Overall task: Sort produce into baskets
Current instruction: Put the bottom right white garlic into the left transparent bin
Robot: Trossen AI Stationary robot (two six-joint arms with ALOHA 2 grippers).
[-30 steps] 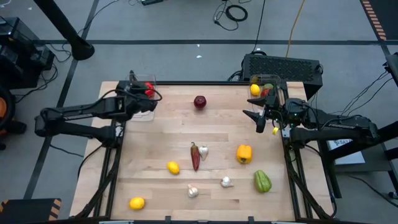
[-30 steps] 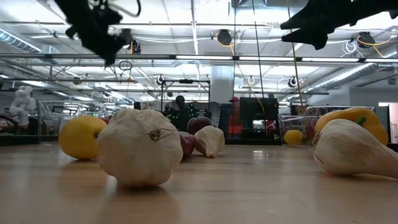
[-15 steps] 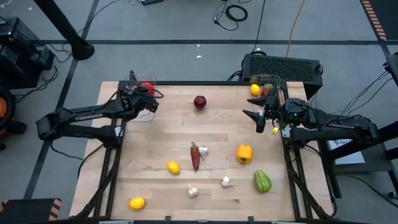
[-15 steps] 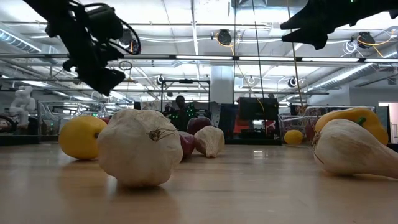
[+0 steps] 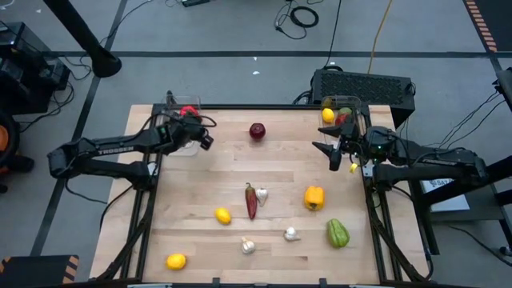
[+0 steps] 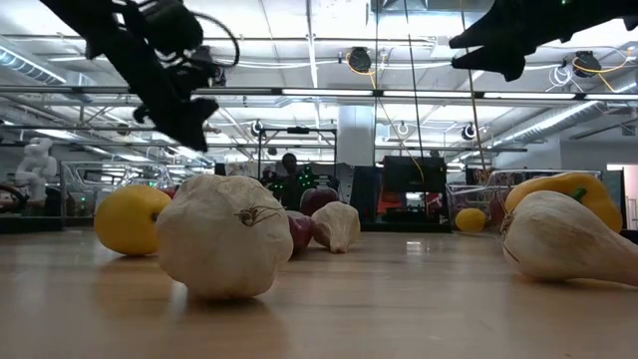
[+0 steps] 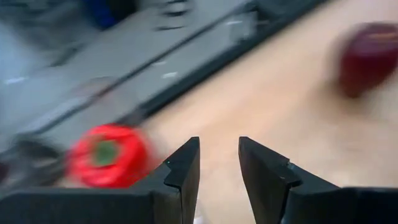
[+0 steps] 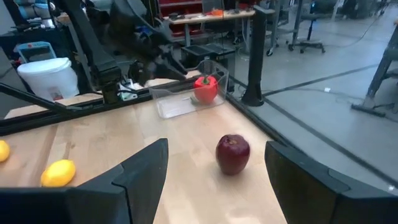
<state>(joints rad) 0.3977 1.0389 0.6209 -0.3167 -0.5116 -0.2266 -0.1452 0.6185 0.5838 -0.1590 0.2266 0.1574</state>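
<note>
We see the left gripper [image 5: 206,141] raised above the far left part of the table [image 5: 200,184], just beside the left basket [image 5: 182,128], which holds a red pepper [image 5: 189,111]. Its fingers [image 7: 180,177] stand a little apart with nothing between them. The right gripper [image 5: 326,151] hangs over the far right side, next to the right basket [image 5: 346,114] with a lemon [image 5: 328,115] and a few red and green pieces inside; its jaws are spread wide and empty.

On the table we find a red apple [image 5: 257,130] near the far edge between the two baskets, a red chili [image 5: 251,200] in the middle touching a garlic piece [image 5: 262,194], a yellow pepper [image 5: 314,198] to the right of them, and a green pepper [image 5: 338,234] nearer the front right. A second lemon [image 5: 222,215] lies front of centre, a third lemon [image 5: 176,261] sits at the front left, and two garlic bulbs [image 5: 248,246] and [image 5: 291,234] rest near the front
</note>
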